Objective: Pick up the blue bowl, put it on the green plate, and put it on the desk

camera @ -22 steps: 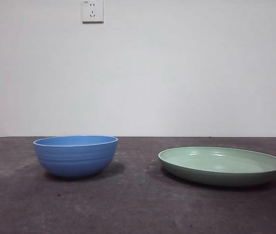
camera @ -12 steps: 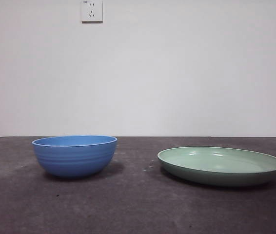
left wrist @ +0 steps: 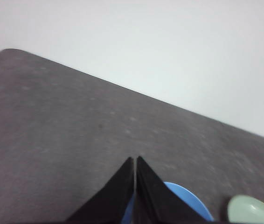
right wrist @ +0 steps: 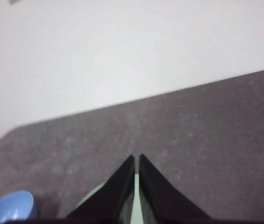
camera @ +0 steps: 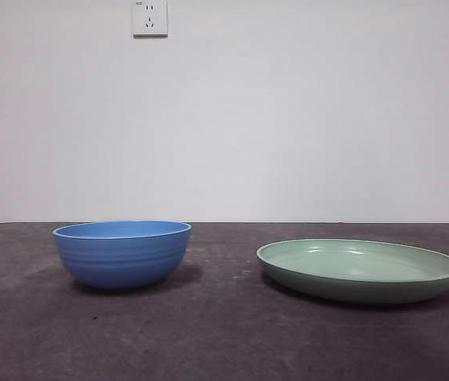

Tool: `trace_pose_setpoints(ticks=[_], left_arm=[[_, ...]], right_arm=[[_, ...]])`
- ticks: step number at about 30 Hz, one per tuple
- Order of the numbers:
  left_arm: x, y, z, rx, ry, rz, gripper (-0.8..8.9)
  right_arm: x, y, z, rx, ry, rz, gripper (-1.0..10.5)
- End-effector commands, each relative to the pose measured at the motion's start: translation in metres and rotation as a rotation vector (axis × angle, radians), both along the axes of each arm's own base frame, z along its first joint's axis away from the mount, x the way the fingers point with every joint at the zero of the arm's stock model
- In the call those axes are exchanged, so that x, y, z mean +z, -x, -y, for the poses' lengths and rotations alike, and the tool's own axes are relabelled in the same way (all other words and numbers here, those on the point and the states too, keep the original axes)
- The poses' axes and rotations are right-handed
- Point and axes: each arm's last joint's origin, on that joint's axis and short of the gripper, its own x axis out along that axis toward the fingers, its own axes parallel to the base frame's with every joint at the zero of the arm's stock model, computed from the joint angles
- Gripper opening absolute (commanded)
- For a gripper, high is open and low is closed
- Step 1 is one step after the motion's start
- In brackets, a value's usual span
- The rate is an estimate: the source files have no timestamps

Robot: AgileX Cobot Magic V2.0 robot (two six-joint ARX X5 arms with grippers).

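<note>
The blue bowl [camera: 122, 253] stands upright on the desk [camera: 224, 333] at the left of the front view. To its right, apart from it, lies the green plate [camera: 359, 270]. Neither arm shows in the front view. My left gripper [left wrist: 135, 158] is shut and hangs above the desk, with the blue bowl [left wrist: 188, 203] partly hidden under its jaws and the green plate [left wrist: 251, 212] beside it. My right gripper [right wrist: 136, 157] is shut too, above the green plate [right wrist: 134, 210], with the blue bowl [right wrist: 8, 211] off to one side.
A white wall with a power socket [camera: 150, 17] rises behind the desk's far edge [camera: 224, 223].
</note>
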Motion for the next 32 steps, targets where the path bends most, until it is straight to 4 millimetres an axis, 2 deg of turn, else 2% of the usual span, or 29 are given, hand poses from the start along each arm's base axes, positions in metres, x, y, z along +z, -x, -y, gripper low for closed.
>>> trace_pose_setpoints(ticks=[1, 6, 13, 18, 23, 32], left_arm=[[0.021, -0.002, 0.002, -0.068, -0.079, -0.011, 0.09], [0.040, -0.011, 0.005, -0.203, -0.157, -0.132, 0.09], [0.047, -0.028, 0.011, -0.445, -0.192, -0.320, 0.09], [0.044, -0.036, 0.015, -0.577, -0.193, -0.424, 0.09], [0.040, -0.038, 0.019, -0.620, -0.194, -0.465, 0.09], [0.040, -0.038, 0.020, -0.629, -0.197, -0.462, 0.17]], right_arm=[[0.019, -0.003, -0.001, 0.030, 0.098, -0.054, 0.1], [0.042, -0.015, -0.004, 0.175, 0.175, -0.210, 0.1], [0.058, -0.033, -0.008, 0.369, 0.229, -0.411, 0.1], [0.056, -0.040, -0.013, 0.487, 0.241, -0.524, 0.1], [0.047, -0.041, -0.020, 0.566, 0.260, -0.622, 0.1], [0.046, -0.041, -0.023, 0.594, 0.269, -0.631, 0.1]])
